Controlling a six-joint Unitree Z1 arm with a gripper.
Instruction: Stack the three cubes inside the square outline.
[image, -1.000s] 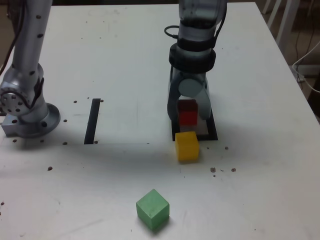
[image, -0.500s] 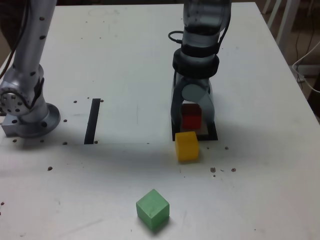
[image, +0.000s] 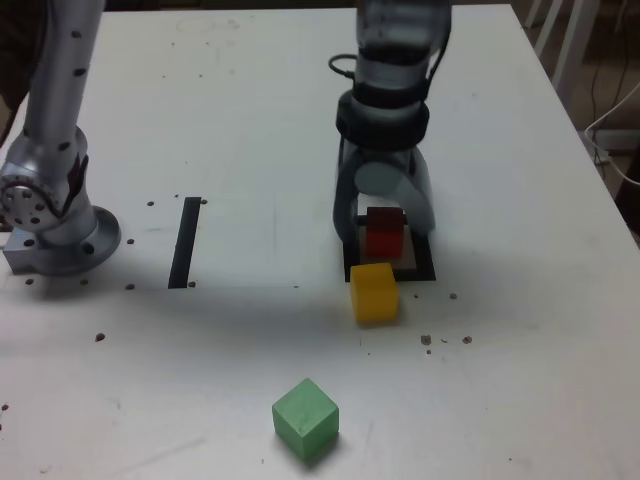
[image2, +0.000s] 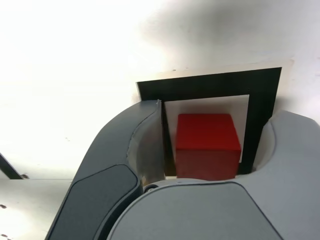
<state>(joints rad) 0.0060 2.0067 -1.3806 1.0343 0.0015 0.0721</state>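
Note:
The red cube (image: 384, 236) rests inside the square outline (image: 421, 270), on its white centre. My gripper (image: 386, 222) stands over it, open, one finger on each side. In the wrist view the red cube (image2: 207, 142) has a gap to each finger (image2: 131, 145), and the black frame of the square outline (image2: 210, 84) shows beyond it. The yellow cube (image: 374, 291) sits on the table just in front of the outline, touching its front edge. The green cube (image: 305, 418) lies alone near the front of the table.
A straight black tape strip (image: 185, 242) lies toward the exterior view's left of the outline. The arm's grey base (image: 50, 225) stands at the far left. The white table (image: 520, 400) carries small dark specks around the cubes.
The red cube has come down from between the shut jaws onto the square's centre. The jaws have spread apart and let it go.

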